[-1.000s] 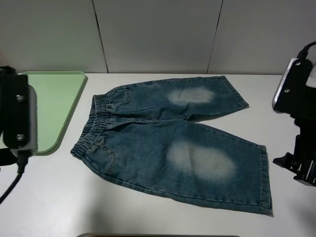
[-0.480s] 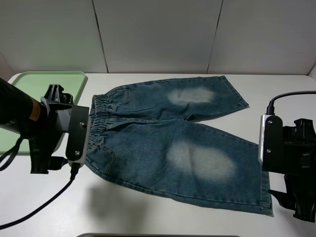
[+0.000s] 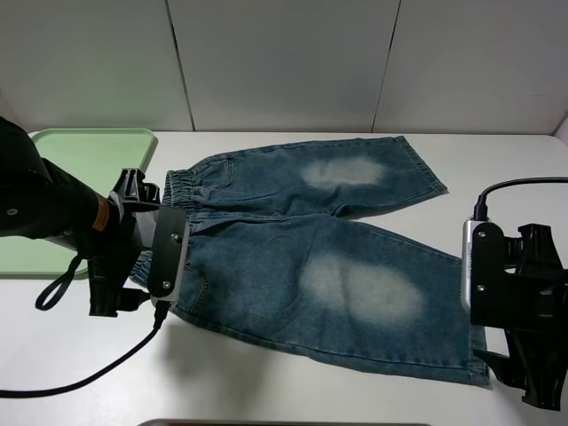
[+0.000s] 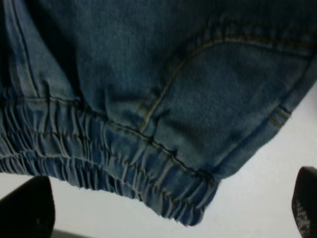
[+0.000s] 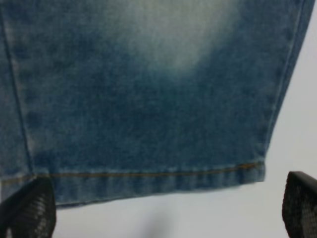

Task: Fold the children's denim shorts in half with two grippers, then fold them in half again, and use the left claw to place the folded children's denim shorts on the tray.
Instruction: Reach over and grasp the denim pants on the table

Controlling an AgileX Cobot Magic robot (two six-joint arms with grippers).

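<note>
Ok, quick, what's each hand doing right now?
Left hand: open, holding nothing, at the blue denim shorts' gathered waistband.
Right hand: open, holding nothing, at their leg hem.

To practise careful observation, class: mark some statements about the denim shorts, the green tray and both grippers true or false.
The blue-washed denim shorts lie unfolded on the white table. True.
The shorts sit on the flat pale green plastic tray. False: they lie beside it.
The black left gripper stands open at the elastic waistband. True.
The black right gripper is shut on a leg hem. False: it is open, gripping nothing.
</note>
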